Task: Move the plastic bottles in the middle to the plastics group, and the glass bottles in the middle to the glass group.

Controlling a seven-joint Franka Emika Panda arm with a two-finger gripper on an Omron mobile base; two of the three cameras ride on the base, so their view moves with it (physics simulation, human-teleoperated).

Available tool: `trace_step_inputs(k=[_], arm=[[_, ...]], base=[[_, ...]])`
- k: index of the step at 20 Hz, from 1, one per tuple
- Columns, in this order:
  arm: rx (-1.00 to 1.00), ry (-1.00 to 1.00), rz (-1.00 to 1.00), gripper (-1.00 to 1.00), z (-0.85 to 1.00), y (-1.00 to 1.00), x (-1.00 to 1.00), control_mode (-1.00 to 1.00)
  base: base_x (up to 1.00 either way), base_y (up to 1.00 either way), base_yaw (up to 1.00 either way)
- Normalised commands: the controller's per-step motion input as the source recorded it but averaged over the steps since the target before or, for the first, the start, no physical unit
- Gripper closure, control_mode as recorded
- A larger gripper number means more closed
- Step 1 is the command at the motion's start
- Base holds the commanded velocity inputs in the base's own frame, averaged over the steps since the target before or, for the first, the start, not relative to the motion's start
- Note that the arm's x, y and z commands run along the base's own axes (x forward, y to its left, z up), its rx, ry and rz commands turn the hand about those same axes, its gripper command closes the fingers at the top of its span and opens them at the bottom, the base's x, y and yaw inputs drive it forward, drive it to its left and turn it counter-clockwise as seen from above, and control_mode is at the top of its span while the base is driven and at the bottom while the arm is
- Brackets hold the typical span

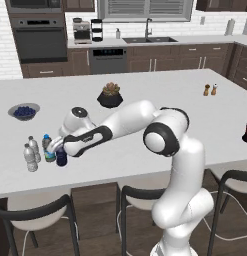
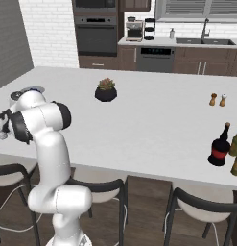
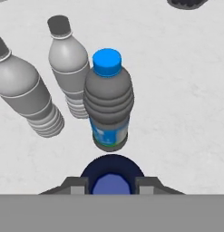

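Gripping the dark blue bottle [image 3: 111,181] in our clenched end effector [image 3: 111,186], we risk toppling the blue-capped bottle [image 3: 108,102] at twelve o'clock, just beside it.

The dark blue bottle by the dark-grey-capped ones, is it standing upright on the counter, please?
Upright. The dark blue bottle stands on its base in the left base view, clamped in the pincer, beside the blue-capped bottle.

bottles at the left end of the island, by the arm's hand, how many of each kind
clear dark-grey-capped water bottles: 2
clear bottle with blue cap and label: 1
dark blue bottle, in the pincer: 1
total: 4
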Motion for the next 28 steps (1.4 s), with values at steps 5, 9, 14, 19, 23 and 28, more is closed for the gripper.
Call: trace_step_inputs(k=[5, 9, 14, 19, 23, 28], arm=[[0.0, 0.0, 0.0, 1.0, -0.15, 0.22, -0.09, -1.0], [0.0, 0.0, 0.0, 1.0, -0.29, 0.02, 0.0, -1.0], [0.0, 0.0, 0.0, 1.0, -0.17, 0.0, 0.0, -1.0], [0.0, 0.0, 0.0, 1.0, -0.21, 0.0, -0.02, -1.0], [0.0, 0.0, 0.0, 1.0, 0.0, 0.0, -0.34, -1.0], [0.03, 0.0, 0.0, 1.0, 0.0, 0.0, -0.53, -1.0]], base=[[0.0, 0.0, 0.0], [0.0, 0.0, 0.0], [0.0, 0.0, 0.0], [0.0, 0.0, 0.0], [0.0, 0.0, 0.0], [0.0, 0.0, 0.0]])
